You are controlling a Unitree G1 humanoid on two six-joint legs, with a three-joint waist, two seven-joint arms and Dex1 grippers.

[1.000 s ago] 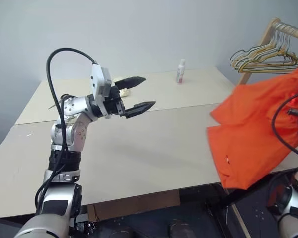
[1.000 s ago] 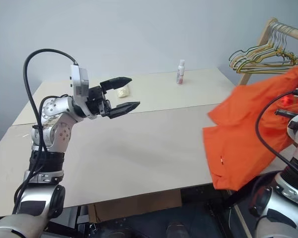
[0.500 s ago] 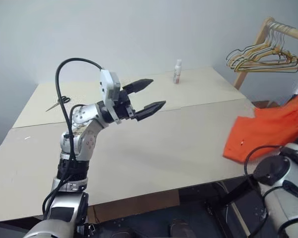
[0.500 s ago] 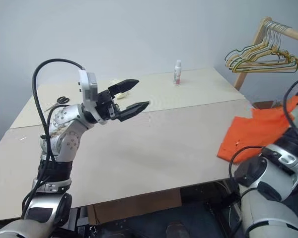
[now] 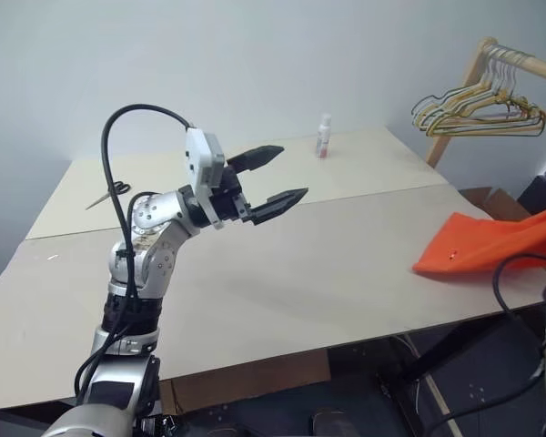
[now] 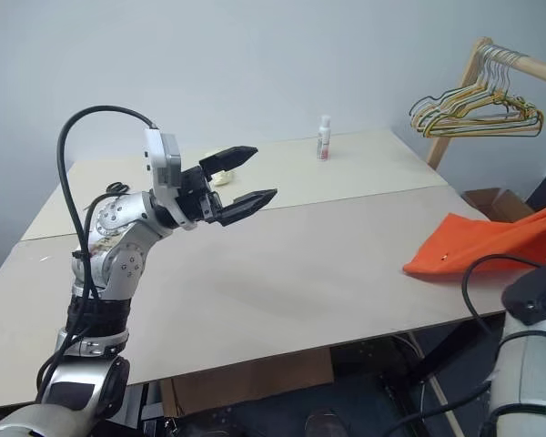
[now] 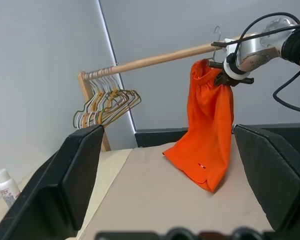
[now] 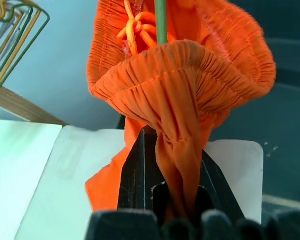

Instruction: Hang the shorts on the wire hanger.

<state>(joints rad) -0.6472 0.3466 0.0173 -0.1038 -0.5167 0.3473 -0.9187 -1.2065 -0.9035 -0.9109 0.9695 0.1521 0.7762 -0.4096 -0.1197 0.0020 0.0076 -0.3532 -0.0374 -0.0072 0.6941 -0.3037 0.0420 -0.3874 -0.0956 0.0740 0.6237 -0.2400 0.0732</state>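
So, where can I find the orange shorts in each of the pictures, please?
Left eye view: the shorts lie at the right edge, on the table's right end.
Right eye view: at the right edge, same place.
Left wrist view: in the middle, hanging from the right gripper down to the table.
Right wrist view: the cloth below the waistband sits bunched between the jaws, which are shut on it.
Shared landmark: the bunch of hangers on the wooden rail.

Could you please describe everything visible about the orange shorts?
The bright orange cloth shorts have a gathered elastic waistband and an orange drawstring knot. The right end effector is shut on the bunched cloth below the waistband, holding it up near the wooden rail. A thin green wire rises from the waistband. The cloth hangs down, its lower hem resting on the beige table's right edge.
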